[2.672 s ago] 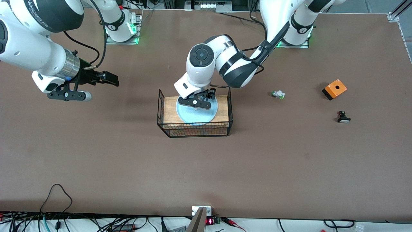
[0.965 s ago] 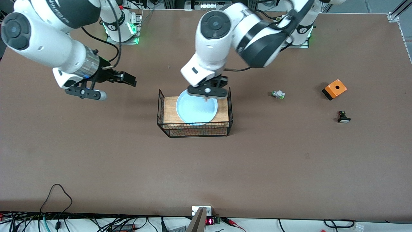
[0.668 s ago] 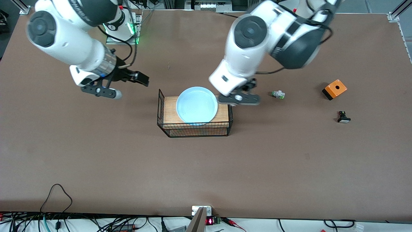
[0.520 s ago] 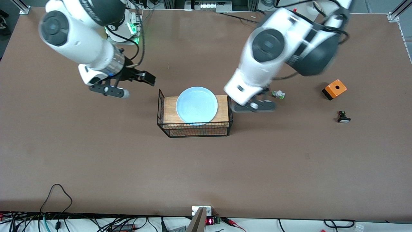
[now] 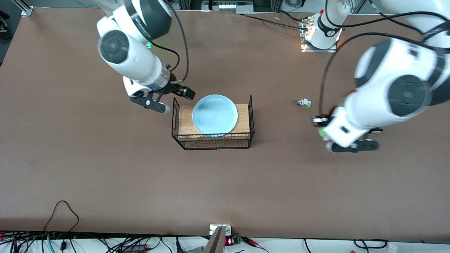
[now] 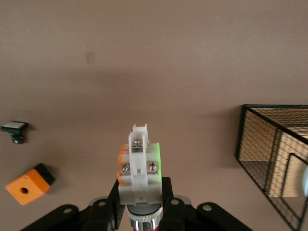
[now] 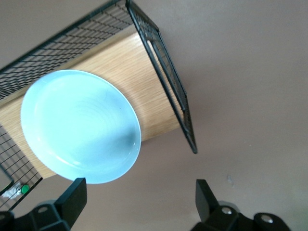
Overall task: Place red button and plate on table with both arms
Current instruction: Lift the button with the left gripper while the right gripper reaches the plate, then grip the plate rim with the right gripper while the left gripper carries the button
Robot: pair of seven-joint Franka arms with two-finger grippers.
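Clamping the red button [image 6: 138, 169], left gripper [image 6: 139, 202] hangs over table [image 5: 105, 168]; right gripper [image 7: 139, 199] gapes beside plate [image 7: 79, 125].

The red button's [image 6: 139, 168] cap is hidden between the left gripper's [image 6: 139, 204] fingers; the front view blurs that gripper. The right wrist view's edge cuts off the wire basket [image 7: 166, 67].
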